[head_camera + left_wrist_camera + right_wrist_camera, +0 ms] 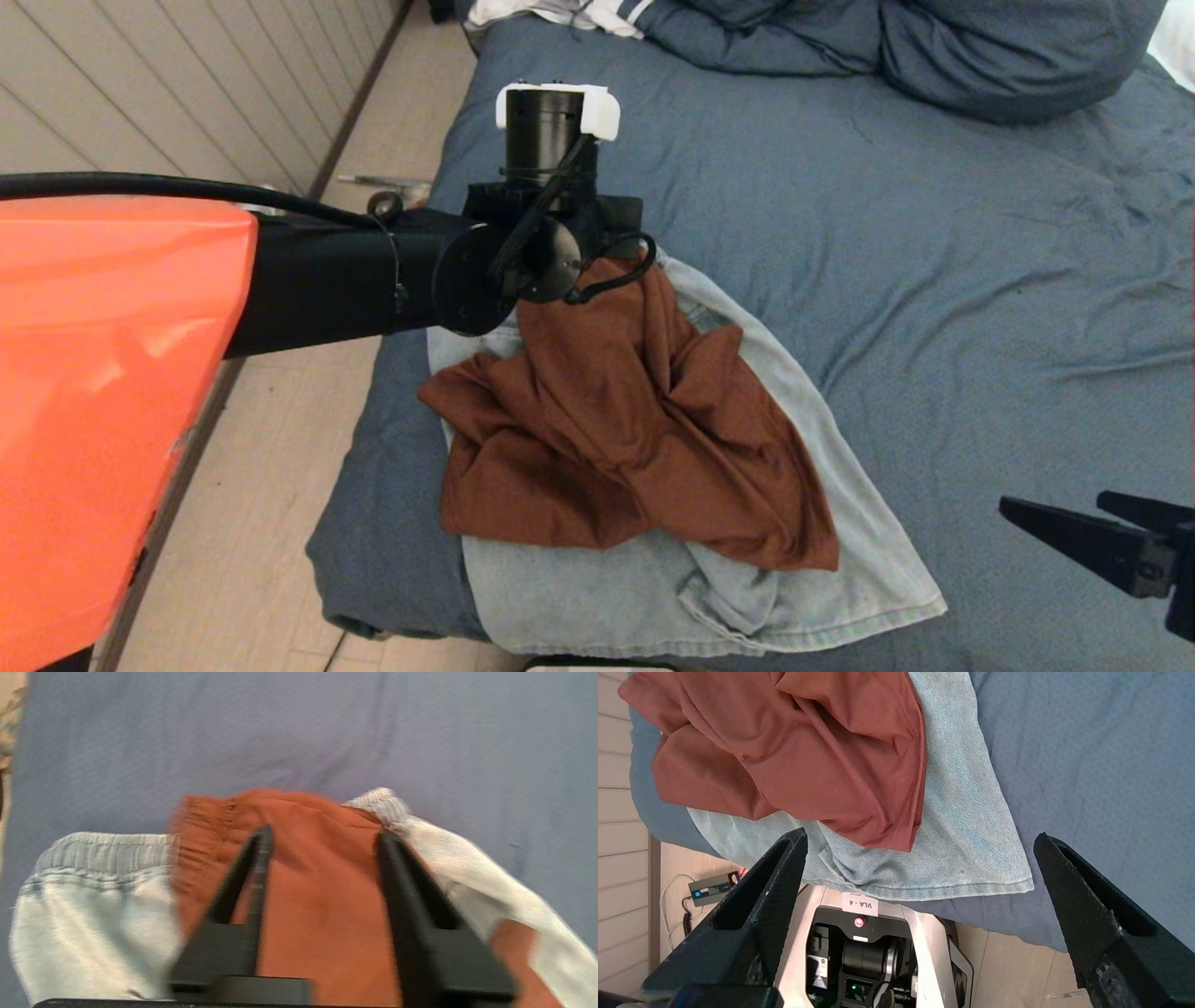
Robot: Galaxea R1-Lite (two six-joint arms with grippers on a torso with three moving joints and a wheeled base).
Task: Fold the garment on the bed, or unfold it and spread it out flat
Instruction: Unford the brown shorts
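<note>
A crumpled rust-brown garment (635, 439) lies on top of a flat pale blue denim garment (840, 523), near the front left corner of the bed (934, 233). My left gripper (325, 832) hovers over the far end of the rust garment (322, 882), by its gathered waistband; its fingers are apart and open. In the head view the left wrist (551, 187) hides those fingers. My right gripper (1053, 501) hangs open at the front right, clear of both garments. In the right wrist view, the right gripper (920, 834) shows nothing between its fingers.
Bunched blue bedding (980, 56) and a white striped cloth (579, 14) lie at the head of the bed. Pale floor (280, 523) and a panelled wall run along the left. My own base (878, 942) and a power adapter (712, 887) sit below the bed's front edge.
</note>
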